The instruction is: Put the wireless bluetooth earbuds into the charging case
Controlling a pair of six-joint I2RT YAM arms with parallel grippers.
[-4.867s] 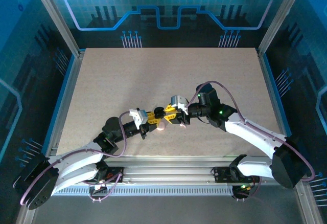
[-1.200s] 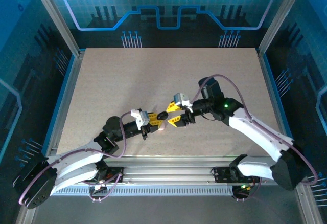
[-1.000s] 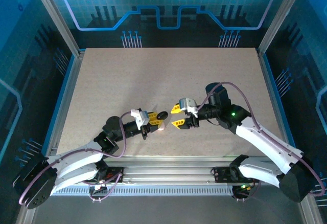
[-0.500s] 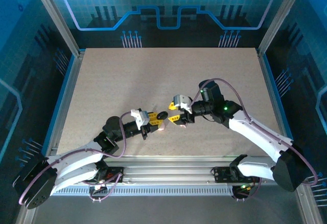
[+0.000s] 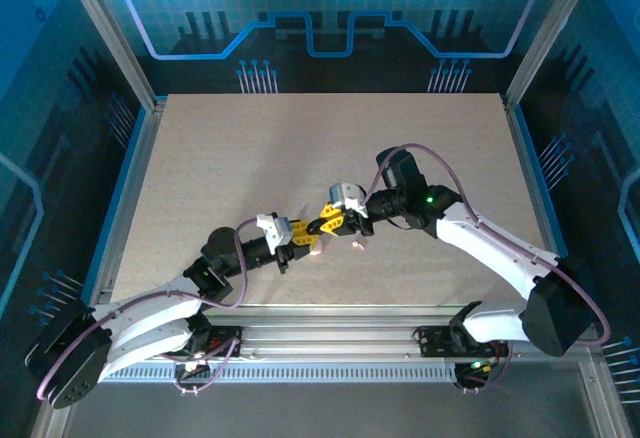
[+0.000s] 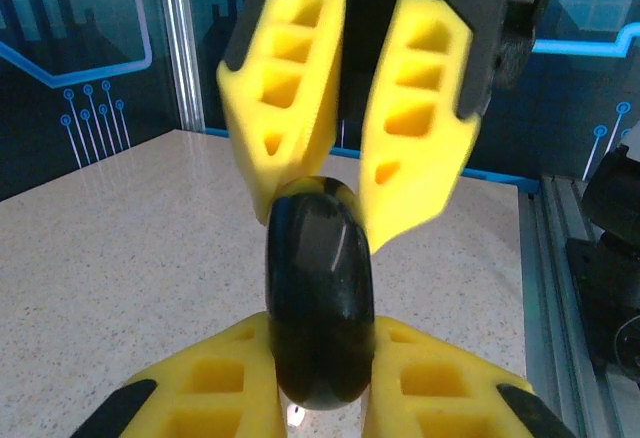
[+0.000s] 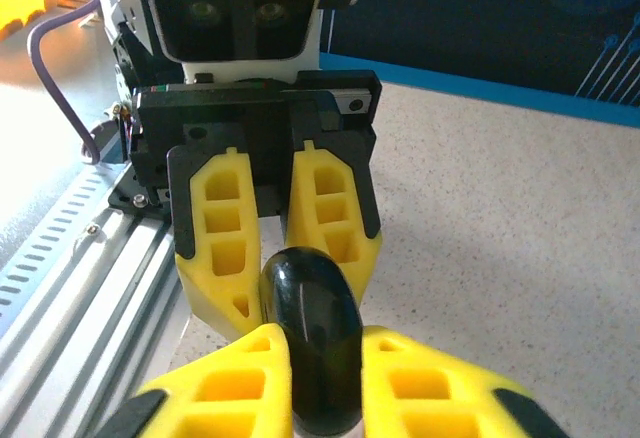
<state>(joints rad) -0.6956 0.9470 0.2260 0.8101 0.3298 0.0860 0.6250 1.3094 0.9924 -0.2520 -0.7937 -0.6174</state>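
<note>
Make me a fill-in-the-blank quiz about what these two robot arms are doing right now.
The left gripper and the right gripper both pinch a round case whose colour is ___. Their fingers are coloured ___. A tiny pinkish earbud lies loose on the ___ just beside them.
Missing words: black; yellow; table.

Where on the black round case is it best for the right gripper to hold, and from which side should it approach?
Take the free half of the black round case that sticks out past the left gripper, pinching its two broad faces. Approach head-on, opposite that gripper. The case is a disc held on edge, so only the faces suit; the right gripper meets it so.
</note>
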